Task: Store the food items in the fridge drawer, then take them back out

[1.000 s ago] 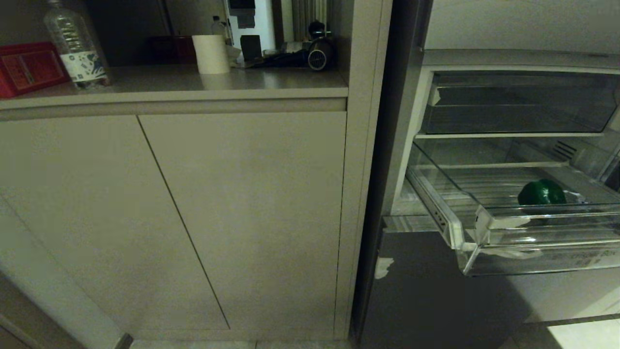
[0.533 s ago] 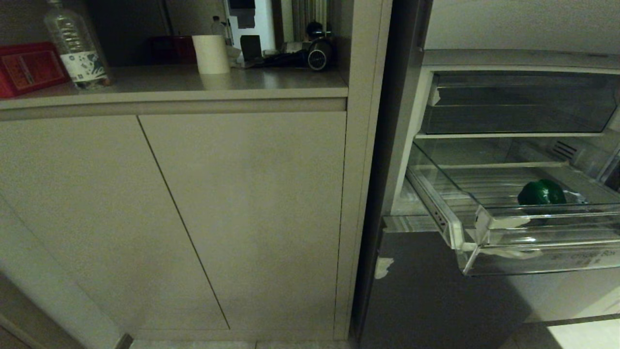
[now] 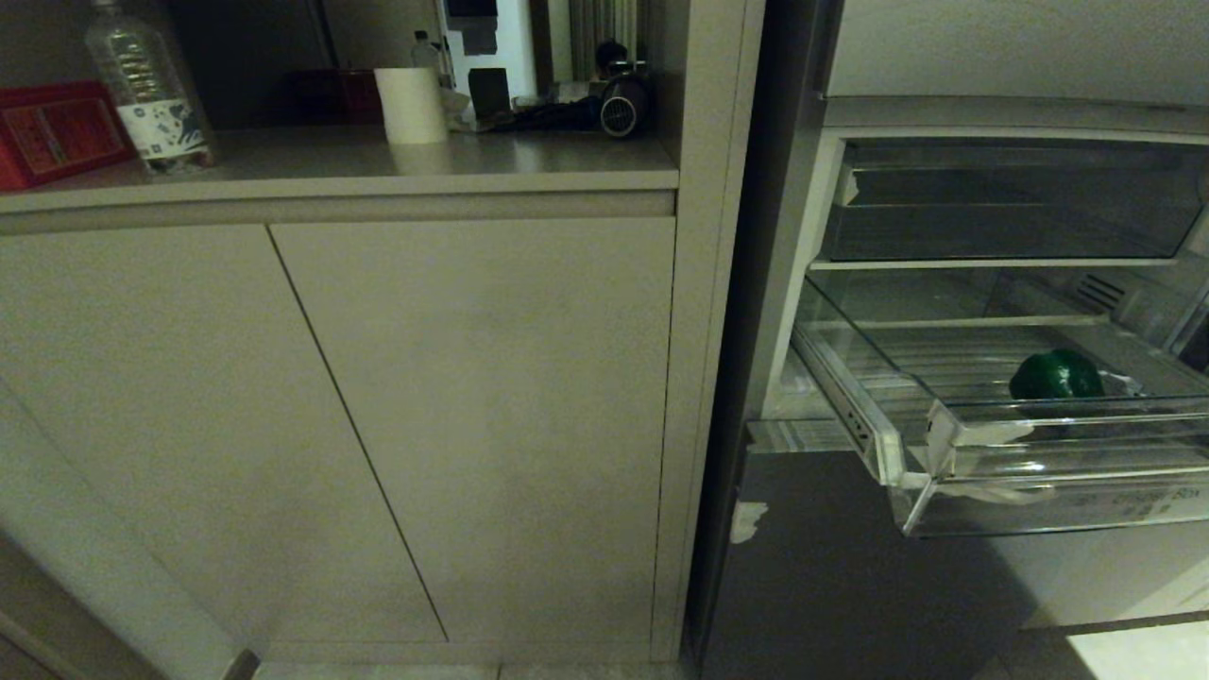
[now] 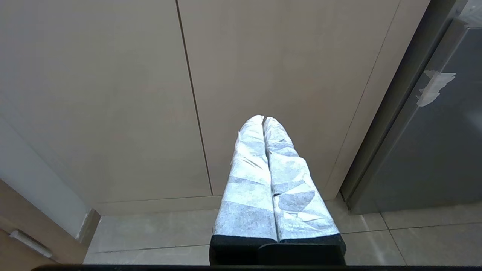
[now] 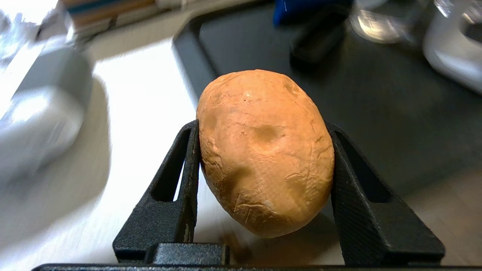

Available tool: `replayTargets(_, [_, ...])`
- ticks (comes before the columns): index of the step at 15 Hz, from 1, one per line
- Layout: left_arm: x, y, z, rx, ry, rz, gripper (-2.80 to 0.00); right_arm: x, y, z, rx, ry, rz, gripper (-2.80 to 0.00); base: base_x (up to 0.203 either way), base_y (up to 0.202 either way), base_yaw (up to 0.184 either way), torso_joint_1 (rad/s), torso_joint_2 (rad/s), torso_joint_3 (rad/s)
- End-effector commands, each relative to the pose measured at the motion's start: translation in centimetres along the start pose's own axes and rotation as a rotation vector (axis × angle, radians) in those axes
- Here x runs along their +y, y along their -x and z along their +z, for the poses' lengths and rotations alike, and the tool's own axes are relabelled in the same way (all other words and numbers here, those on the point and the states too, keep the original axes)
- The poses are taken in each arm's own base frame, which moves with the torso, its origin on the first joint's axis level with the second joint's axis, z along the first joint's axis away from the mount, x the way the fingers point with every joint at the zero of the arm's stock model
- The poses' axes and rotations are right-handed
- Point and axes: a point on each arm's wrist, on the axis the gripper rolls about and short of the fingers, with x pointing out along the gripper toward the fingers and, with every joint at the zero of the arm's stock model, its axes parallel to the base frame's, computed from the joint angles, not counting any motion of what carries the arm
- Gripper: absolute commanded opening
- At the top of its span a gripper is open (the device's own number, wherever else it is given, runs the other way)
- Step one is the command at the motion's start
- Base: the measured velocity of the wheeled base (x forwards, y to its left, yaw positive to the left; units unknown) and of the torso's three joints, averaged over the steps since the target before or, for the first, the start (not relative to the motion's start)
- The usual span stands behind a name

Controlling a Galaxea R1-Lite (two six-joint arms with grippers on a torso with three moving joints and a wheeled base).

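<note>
In the head view, neither arm showed. The fridge stood open on the right, its clear drawer [image 3: 945, 444] pulled out, with white tape scraps at its front corner. A green item [image 3: 1055, 375] lay on the drawer's ribbed floor towards the right. Above it sat a darker bin [image 3: 1011, 203]. To the left were beige cabinet doors [image 3: 472, 416] under a tabletop [image 3: 378, 156] carrying a bottle [image 3: 146, 90], a red box [image 3: 57, 127] and a pale cup [image 3: 410, 104].

In the left wrist view, the left tool [image 4: 263, 120] hung before the cabinet doors above the tiled floor, its wrapped fingers [image 4: 248, 169] pressed together, grasping nothing.

In the right wrist view, the right tool [image 5: 263, 150] clenched an orange-brown potato [image 5: 265, 150] between its black fingers [image 5: 180, 180], over a white surface beside a dark tray [image 5: 395, 94]. The background was blurred.
</note>
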Motion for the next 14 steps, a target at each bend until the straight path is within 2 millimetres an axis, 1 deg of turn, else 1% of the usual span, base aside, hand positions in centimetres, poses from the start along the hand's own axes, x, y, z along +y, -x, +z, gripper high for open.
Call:
replayTargets(1, [0.0,0.0,0.0,0.001,0.0,0.0,-2.8,0.7,6.3,1.0,-0.045,0.021,-0.007,-2.8,0.0,0.0,0.0,0.0,0.0,0.0])
replayTargets(3, [0.0,0.0,0.0,0.001,0.0,0.0,-2.8,1.5,10.4,0.0,-0.044,0.045,0.002,-2.8,0.0,0.0,0.0,0.0,0.0,0.0])
replayTargets(5, [0.0,0.0,0.0,0.001,0.0,0.0,-2.8,2.3,14.2,-1.4,-0.046,0.083,0.059,-2.8,0.0,0.0,0.0,0.0,0.0,0.0])
replayTargets(6, [0.0,0.0,0.0,0.001,0.0,0.0,-2.8,2.9,15.9,-2.3,-0.048,0.108,0.099,-2.8,0.0,0.0,0.0,0.0,0.0,0.0])
replayTargets(7, [0.0,0.0,0.0,0.001,0.0,0.0,-2.8,3.6,17.2,-3.2,-0.044,0.13,0.141,-2.8,0.0,0.0,0.0,0.0,0.0,0.0])
replayTargets(11, [0.0,0.0,0.0,0.001,0.0,0.0,-2.8,8.3,20.3,-6.5,-0.01,0.215,0.43,-2.8,0.0,0.0,0.0,0.0,0.0,0.0])
replayTargets(14, [0.0,0.0,0.0,0.001,0.0,0.0,-2.8,10.8,22.0,-8.9,0.045,0.27,0.639,-2.8,0.0,0.0,0.0,0.0,0.0,0.0])
